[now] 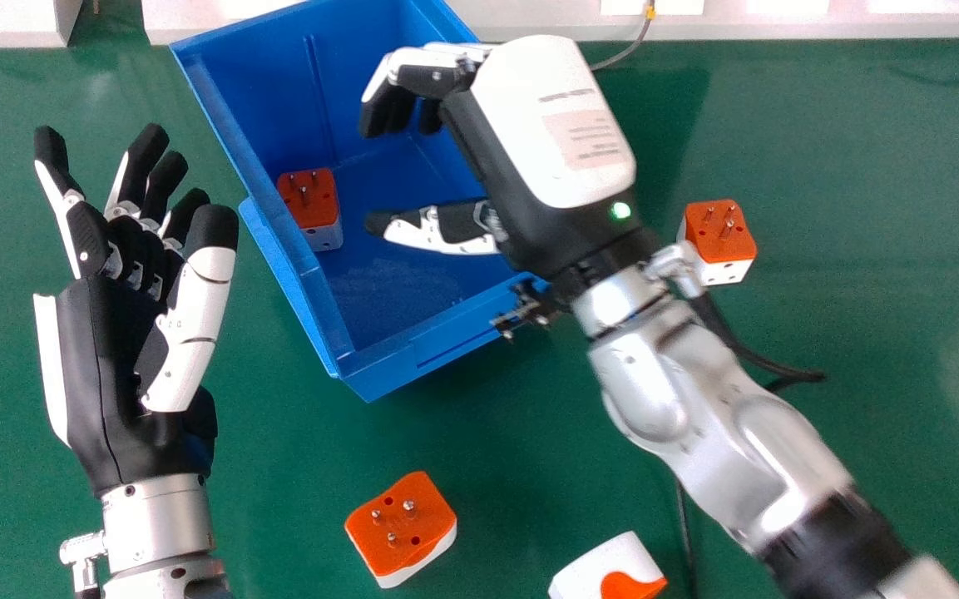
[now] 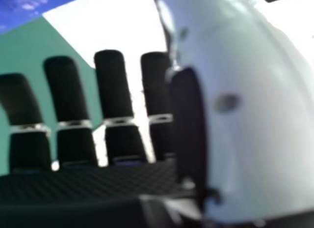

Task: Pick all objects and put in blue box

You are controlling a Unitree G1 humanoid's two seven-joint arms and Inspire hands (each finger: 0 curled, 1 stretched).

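Now, with my right hand (image 1: 550, 125) over the blue box (image 1: 396, 368), fingers loosely spread, thumb apart, I could shove it by swinging out too low.

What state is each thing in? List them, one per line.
Blue box: upright, open-topped
Boxed adapter: pins up
Right-side adapter: on table, pins up
Lower-left adapter: on table, pins up
Bottom-edge adapter: on table, partly cut off, pins hidden
Left robot hand: open, empty
Right robot hand: open, empty, over box
Wrist light: lit green
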